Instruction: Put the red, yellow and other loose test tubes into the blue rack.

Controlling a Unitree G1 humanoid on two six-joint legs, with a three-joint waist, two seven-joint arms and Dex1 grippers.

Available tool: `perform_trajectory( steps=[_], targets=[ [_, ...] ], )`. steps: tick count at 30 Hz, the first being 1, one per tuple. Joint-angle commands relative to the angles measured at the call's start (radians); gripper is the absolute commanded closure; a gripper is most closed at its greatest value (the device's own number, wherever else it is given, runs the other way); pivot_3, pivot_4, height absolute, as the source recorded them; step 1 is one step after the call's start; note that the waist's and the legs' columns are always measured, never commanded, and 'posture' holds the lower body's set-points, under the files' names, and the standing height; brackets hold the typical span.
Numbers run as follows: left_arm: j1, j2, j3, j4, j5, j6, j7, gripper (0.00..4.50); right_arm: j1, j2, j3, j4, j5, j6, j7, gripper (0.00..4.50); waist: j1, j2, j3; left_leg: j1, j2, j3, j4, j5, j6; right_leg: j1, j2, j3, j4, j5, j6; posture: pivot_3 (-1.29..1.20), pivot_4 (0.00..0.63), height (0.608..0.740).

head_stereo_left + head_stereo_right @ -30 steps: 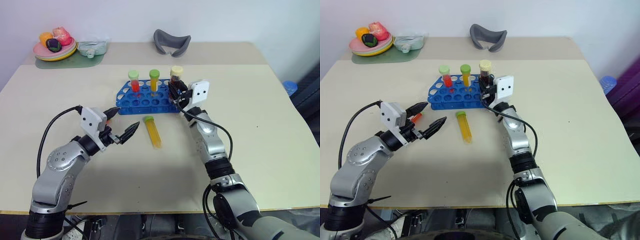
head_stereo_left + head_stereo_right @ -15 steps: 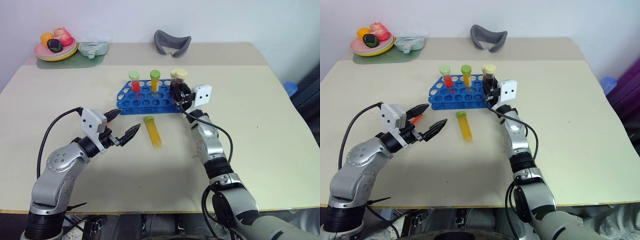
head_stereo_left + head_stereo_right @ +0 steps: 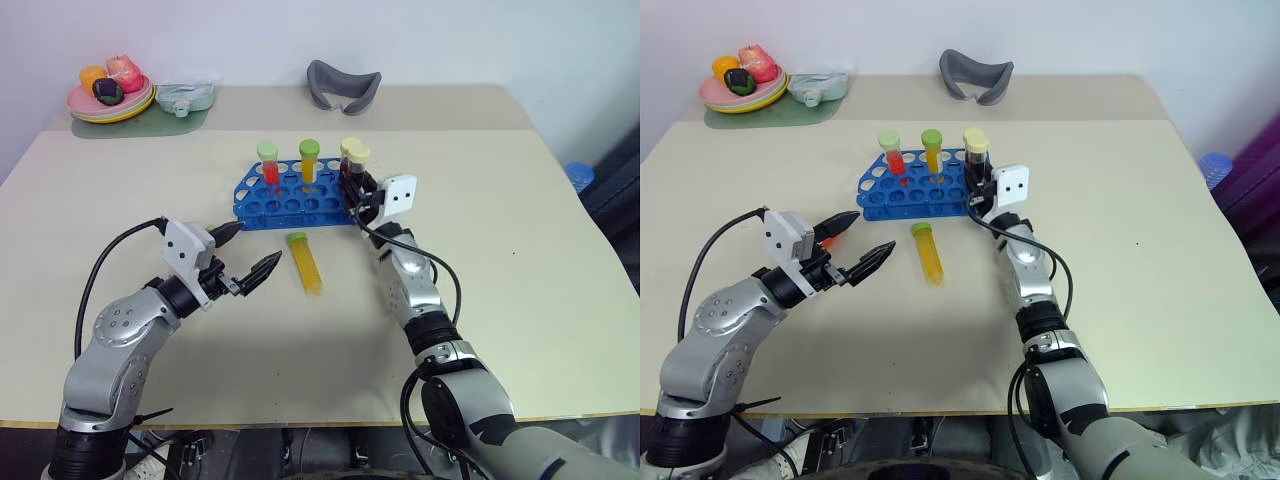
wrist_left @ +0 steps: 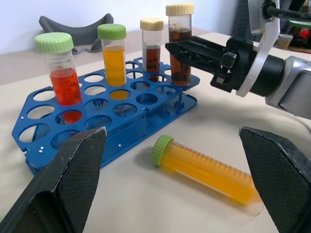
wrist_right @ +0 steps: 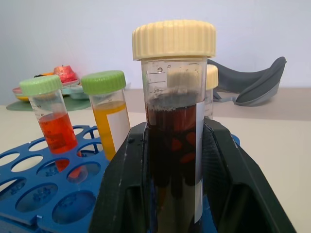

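Left gripper [image 3: 247, 252] jaws spreading wide; right gripper [image 5: 175, 184] hugging dark tube [image 5: 174, 145]; beige table [image 3: 520, 250] sitting against white wall [image 3: 450, 40].

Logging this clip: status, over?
Right gripper around the dark tube, upright in the blue rack. Left gripper open, idle. Yellow tube loose on table. Nothing blocking.

Beige flat counter [image 3: 520, 250]: blue plastic tube rack [image 3: 290, 200] mid-counter; green-capped yellow tube [image 3: 305, 262] lying just in front of rack; grey curved holder [image 3: 343, 82] behind rack; green mat [image 3: 140, 122] far back-left of rack.
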Motion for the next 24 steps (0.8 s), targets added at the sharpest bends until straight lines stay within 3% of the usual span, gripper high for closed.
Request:
perform_trajectory(
  steps=[1,4,9,14,20,24],
  targets=[
    [0.011,0.006,0.009,-0.051,-0.010,-0.007,0.002,0.00,-0.013,0.010,-0.013,-0.052,0.016,-0.018,0.019,1.66,0.000,0.000,0.000,0.000,0.000,0.000,0.000,0.000,0.000,0.000,0.000,0.000,0.000,0.000,0.000,0.00,0.150,0.735],
    [0.014,0.005,0.010,-0.050,-0.009,-0.009,0.002,0.00,0.003,0.008,-0.012,-0.114,0.016,0.006,0.016,0.19,0.000,0.000,0.000,0.000,0.000,0.000,0.000,0.000,0.000,0.000,0.000,0.000,0.000,0.000,0.000,0.00,0.150,0.735],
    [0.017,0.007,0.018,-0.034,-0.006,-0.022,-0.006,0.00,0.094,-0.038,-0.011,-0.351,0.013,0.103,0.006,0.19,0.005,0.000,0.000,0.000,0.000,0.000,0.000,0.000,0.000,0.000,0.000,0.000,0.000,0.000,0.000,0.00,0.150,0.735],
    [0.026,0.016,0.035,-0.015,-0.002,-0.037,-0.020,0.00,0.217,-0.138,-0.018,-0.692,0.057,0.318,0.029,0.19,0.004,0.000,0.000,0.000,0.000,0.000,0.000,0.000,0.000,0.000,-0.001,0.000,0.000,0.000,0.000,0.00,0.150,0.735],
    [0.075,0.074,0.095,0.027,0.005,-0.068,-0.068,0.00,0.305,-0.371,-0.040,-1.080,0.243,0.800,0.099,0.19,0.004,0.000,0.000,0.000,0.001,0.000,-0.001,0.000,0.000,0.000,-0.001,0.000,0.000,0.000,0.000,0.00,0.150,0.735],
    [0.090,0.119,0.125,0.079,0.017,-0.094,-0.109,0.00,0.242,-0.503,-0.068,-1.223,0.433,1.223,0.070,0.19,0.006,0.000,0.000,0.001,0.001,0.000,-0.001,0.000,0.000,0.000,-0.001,0.000,0.000,0.000,0.000,0.00,0.150,0.735]
  ],
)
